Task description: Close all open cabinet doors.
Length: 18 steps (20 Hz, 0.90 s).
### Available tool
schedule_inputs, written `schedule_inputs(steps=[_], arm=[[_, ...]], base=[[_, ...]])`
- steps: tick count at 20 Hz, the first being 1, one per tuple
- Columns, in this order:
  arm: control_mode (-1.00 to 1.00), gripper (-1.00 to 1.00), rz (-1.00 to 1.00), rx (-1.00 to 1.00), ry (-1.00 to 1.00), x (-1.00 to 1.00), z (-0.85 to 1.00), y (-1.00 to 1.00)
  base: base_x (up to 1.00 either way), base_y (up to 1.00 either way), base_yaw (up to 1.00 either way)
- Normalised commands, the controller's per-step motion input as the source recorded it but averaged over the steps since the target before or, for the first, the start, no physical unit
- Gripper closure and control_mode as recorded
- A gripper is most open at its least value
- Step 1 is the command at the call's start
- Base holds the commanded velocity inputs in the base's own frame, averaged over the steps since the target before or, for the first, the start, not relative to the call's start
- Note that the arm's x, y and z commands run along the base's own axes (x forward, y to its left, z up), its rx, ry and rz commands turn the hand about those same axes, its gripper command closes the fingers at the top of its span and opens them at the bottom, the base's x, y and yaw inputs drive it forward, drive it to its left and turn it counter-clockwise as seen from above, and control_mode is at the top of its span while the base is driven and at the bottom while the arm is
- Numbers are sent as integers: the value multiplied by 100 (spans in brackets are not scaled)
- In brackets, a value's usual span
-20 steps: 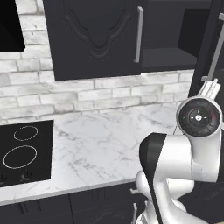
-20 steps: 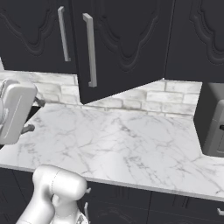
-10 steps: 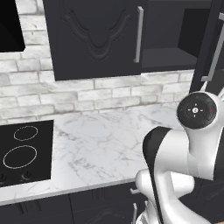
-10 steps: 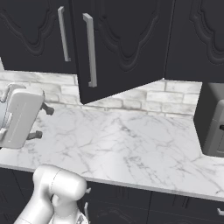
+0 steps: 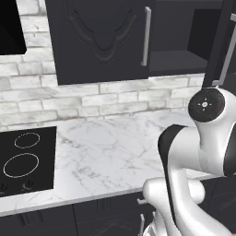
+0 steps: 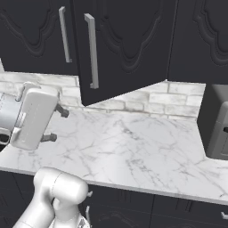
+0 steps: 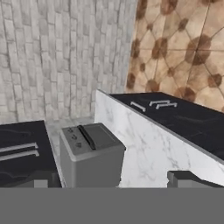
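With the claw (image 6: 60, 124) spread wide and empty, its swing may clip the open cabinet door (image 6: 127, 44) edge instead of pushing it.

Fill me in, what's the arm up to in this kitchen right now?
The Franka arm is working at a marble counter under black upper cabinets. One cabinet door stands swung out over the counter, silver handle toward the robot, leaving the shelf space open; the door to its left is shut. The gripper hangs open and empty above the counter's left part, below and left of the open door, apart from it. The door has not been closed yet.
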Motion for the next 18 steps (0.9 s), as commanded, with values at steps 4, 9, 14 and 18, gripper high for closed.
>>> schedule_inputs(steps=[4,9,14,18], arm=[[-100,-100,15,-7,0,1,5,-38],[-100,-100,26,-3,0,1,4,-38],[-100,-100,30,0,0,7,5,-31],[-100,-100,27,0,2,18,15,-28]], base=[[0,0,0],[0,0,0],[0,0,0],[0,0,0]])
